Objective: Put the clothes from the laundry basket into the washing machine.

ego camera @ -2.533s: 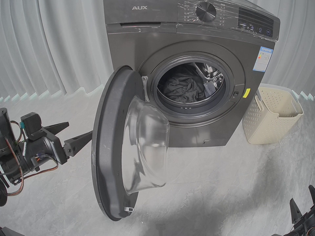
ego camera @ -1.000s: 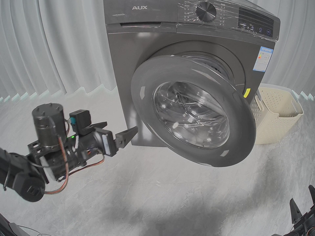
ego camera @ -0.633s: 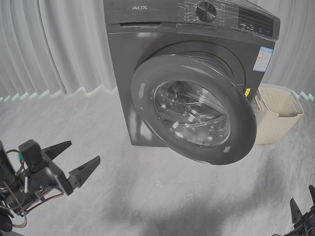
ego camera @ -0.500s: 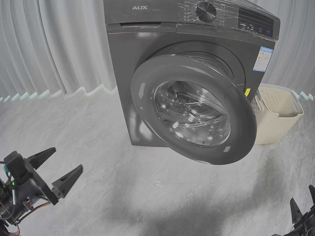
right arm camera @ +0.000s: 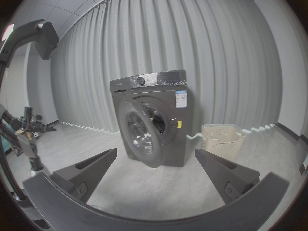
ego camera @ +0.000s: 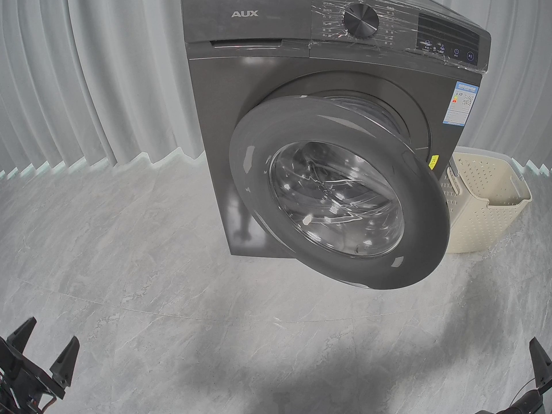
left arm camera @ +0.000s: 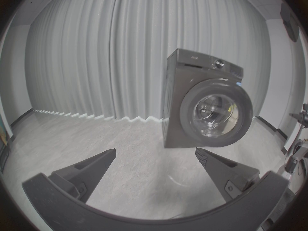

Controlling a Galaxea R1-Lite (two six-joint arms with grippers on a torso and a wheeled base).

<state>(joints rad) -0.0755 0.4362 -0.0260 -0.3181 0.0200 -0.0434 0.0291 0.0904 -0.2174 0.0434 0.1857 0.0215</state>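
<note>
The washing machine (ego camera: pixel 247 87) door (ego camera: pixel 339 191) was swung from wide open to nearly shut and left ajar. The left gripper (ego camera: pixel 50 332) was drawn back low, fingers spread and empty; the right gripper (right arm camera: pixel 155 152) was likewise spread and empty. The clothes were left in the drum and the laundry basket (ego camera: pixel 489 202) seemed empty; loading was judged complete, latching outstanding.

Head view: the door (ego camera: pixel 339 194) hides the drum (right arm camera: pixel 158 121) and the laundry basket's (ego camera: pixel 489 202) edge.
</note>
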